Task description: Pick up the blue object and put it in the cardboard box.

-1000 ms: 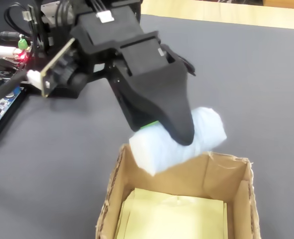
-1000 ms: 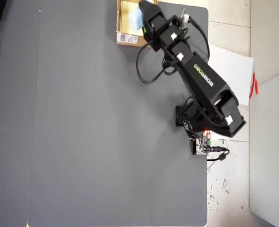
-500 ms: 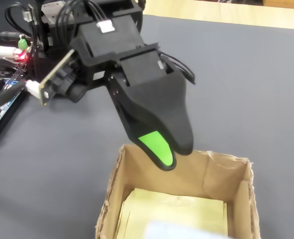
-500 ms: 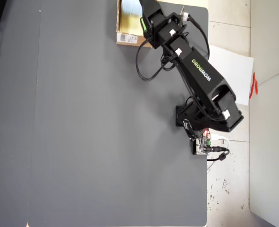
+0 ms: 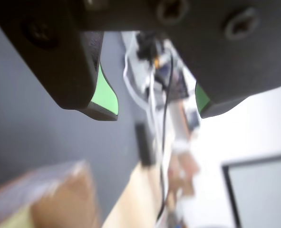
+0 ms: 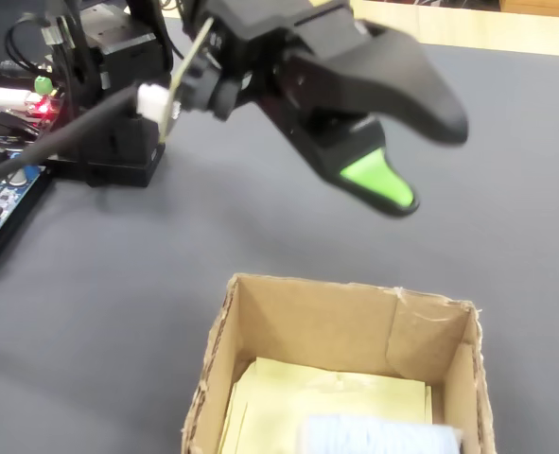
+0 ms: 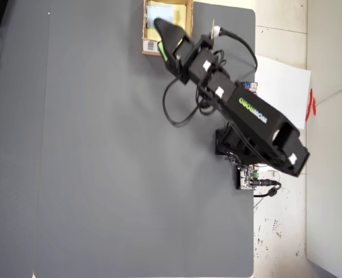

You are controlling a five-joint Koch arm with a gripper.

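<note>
Pale-blue spongy block (image 6: 378,437) lies inside the tan cardboard box (image 6: 334,322), on its yellowish floor. Black gripper (image 6: 407,161) w/ green-padded fingers (image 6: 378,180) hangs above the dark grey tabletop (image 6: 118,284), spread apart, empty. Best to retract w/o clipping the box rim.

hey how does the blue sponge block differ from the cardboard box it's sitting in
The blue object is pale blue and rounded with a soft look; the cardboard box is tan, stiff-walled and angular. The blue object is much smaller, covering only part of the box's yellowish floor. The blue object is a solid lump, while the cardboard box is open-topped and hollow. Both sit still on the dark table, clear of the open end effector.
</note>
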